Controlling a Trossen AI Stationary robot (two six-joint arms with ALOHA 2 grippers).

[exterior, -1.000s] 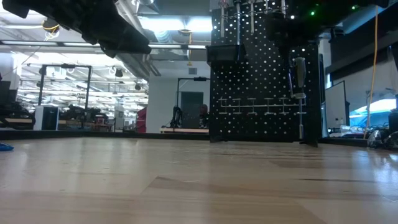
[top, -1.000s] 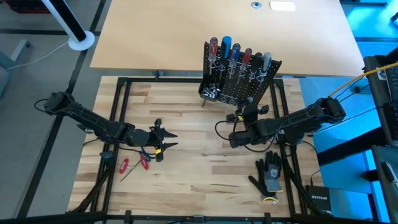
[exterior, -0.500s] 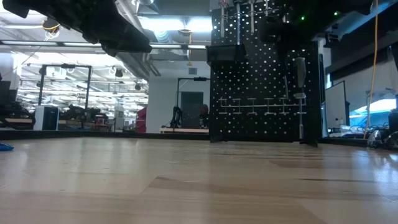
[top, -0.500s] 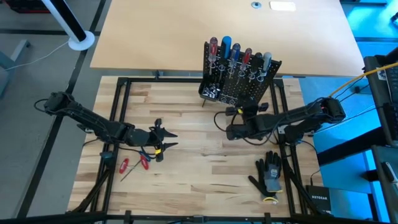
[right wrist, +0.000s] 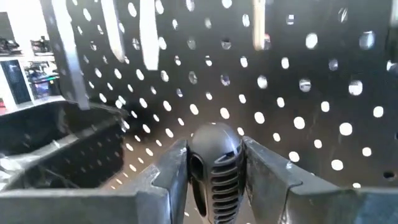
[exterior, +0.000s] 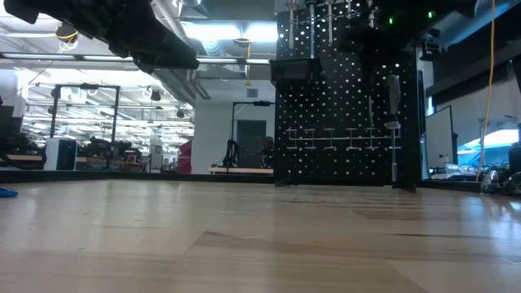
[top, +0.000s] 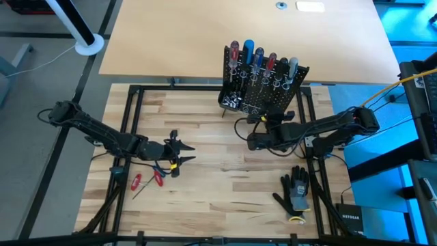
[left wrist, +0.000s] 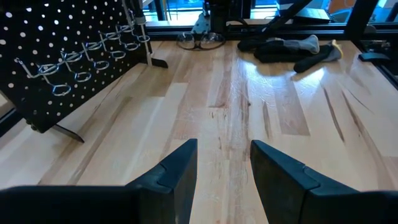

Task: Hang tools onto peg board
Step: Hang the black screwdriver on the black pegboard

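A black ribbed-handle tool (right wrist: 213, 163) is being clamped between the fingers of the right gripper (top: 254, 140), which is being held just in front of the peg board (top: 263, 89), its perforated black face filling the right wrist view with silver shafts of hung tools dangling close above. The board is standing at the far middle of the wooden table (top: 212, 184), with red, blue and grey-handled screwdrivers (top: 263, 61) already seated in its top rings; whether a free ring lies directly ahead cannot be told. The step in hand is judged to be the seating of this tool in a holder. To do it well, the tool's shaft should be kept upright and lined up over an empty ring before it is lowered, and the grip should be eased only once the handle is being borne by the wire, since a light board on thin legs is likely to be pushed back by contact. The left gripper (top: 176, 154) is being held open and empty over the near-left table, beside two red-handled tools (top: 147, 180) waiting to be hung.
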